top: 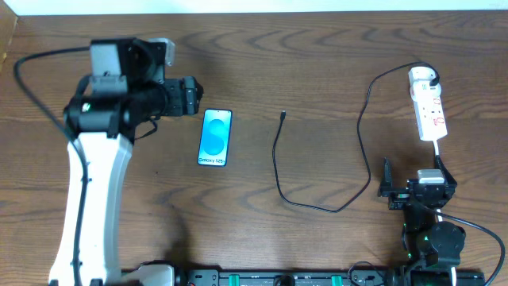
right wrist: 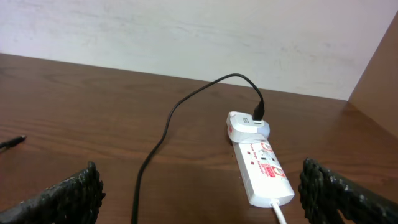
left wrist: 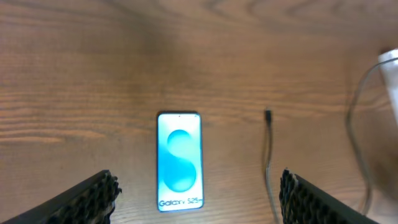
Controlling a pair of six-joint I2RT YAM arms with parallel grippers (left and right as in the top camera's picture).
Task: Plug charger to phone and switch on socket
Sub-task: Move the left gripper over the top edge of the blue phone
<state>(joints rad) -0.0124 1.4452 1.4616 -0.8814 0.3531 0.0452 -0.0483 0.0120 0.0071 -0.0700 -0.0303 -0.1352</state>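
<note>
The phone (top: 216, 137) lies flat on the wooden table, light-blue screen up, "Galaxy S25" text at its near end; it also shows in the left wrist view (left wrist: 179, 160). The black charger cable (top: 279, 171) runs from its loose connector tip (top: 283, 115), right of the phone, in a loop to the white plug (top: 423, 76) seated in the white socket strip (top: 429, 111). The tip shows in the left wrist view (left wrist: 268, 116). The strip and plug show in the right wrist view (right wrist: 261, 165). My left gripper (left wrist: 196, 199) is open, above and left of the phone. My right gripper (right wrist: 202, 193) is open, near the strip.
The strip's white cord (top: 438, 149) runs from its near end toward my right arm's base (top: 425, 199). The table's back edge meets a pale wall (right wrist: 186, 31). The left arm's white body (top: 91, 199) stretches along the table's left side.
</note>
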